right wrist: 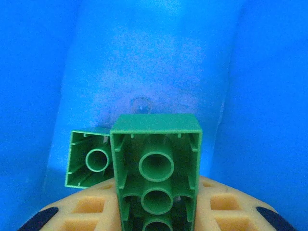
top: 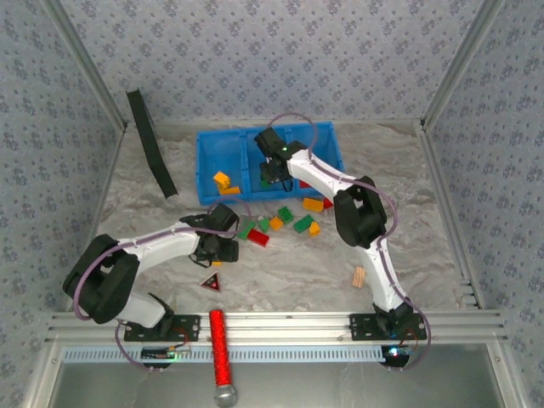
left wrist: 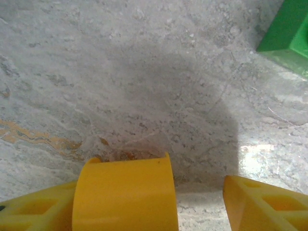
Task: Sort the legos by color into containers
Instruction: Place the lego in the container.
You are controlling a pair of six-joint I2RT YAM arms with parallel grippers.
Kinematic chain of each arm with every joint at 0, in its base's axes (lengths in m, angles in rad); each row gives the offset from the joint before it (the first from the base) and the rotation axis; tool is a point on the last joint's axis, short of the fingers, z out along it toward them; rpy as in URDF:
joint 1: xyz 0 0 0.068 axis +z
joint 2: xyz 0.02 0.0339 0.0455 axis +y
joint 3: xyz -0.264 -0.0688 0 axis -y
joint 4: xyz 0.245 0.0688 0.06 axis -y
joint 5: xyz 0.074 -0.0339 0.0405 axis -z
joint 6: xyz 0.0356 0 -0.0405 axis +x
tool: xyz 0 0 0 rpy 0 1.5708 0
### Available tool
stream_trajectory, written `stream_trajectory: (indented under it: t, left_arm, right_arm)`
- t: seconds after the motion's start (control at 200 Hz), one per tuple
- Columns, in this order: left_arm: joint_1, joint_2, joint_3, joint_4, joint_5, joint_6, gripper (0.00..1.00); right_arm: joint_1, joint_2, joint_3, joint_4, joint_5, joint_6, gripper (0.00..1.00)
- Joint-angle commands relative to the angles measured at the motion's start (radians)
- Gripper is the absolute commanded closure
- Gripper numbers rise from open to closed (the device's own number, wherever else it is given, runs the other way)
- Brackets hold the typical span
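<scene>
Legos (top: 285, 223) are lying scattered on the bench (top: 442, 246) just in front of the bin (top: 201, 170), red, green and orange mixed, and a few orange ones (top: 223, 180) are sitting in its left compartment. The right arm (top: 327, 178) is rising from its base, bending at a high elbow and reaching over the pile into the middle compartment. There the right fingers (right wrist: 91, 211) are clamping a green brick (right wrist: 156, 163), its hollow underside facing the wrist camera. A smaller green brick (right wrist: 89, 163) is sitting against its left side, and blue walls are closing in on both sides. The left arm (top: 161, 246) is stretching low across the bench, its wrist just beside a red brick (top: 257, 239). The left fingers (left wrist: 262, 204) are standing apart over bare bench, gripping nothing; a yellow rounded piece (left wrist: 122, 192) is sitting against the left one, and I cannot tell what it is. Open bench is lying right of the right arm up to the side wall. A triangle (top: 211, 283) and a tan piece (top: 359, 276) are lying near the front rail (top: 280, 323).
</scene>
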Motion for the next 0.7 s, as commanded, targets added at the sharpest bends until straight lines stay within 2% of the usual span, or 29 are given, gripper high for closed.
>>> stream_trajectory:
  t: [0.0,0.26,0.495,0.695]
  left_arm:
    - [-0.005,0.03,0.015,-0.009,-0.003,-0.011,0.3]
    - [-0.005,0.041,0.013,-0.013,0.0,-0.013,0.33]
    - [-0.005,0.041,0.01,-0.015,0.007,-0.013,0.53]
    - [-0.004,0.02,0.033,-0.042,-0.019,-0.006,0.68]
  right_arm:
    - [0.003,0.03,0.015,-0.017,-0.009,0.014,0.66]
    - [0.008,0.001,-0.03,0.02,-0.017,0.03,0.58]
    - [0.01,-0.058,-0.025,0.02,-0.024,0.018,0.47]
    - [0.015,-0.132,-0.03,0.017,-0.031,0.0,0.44]
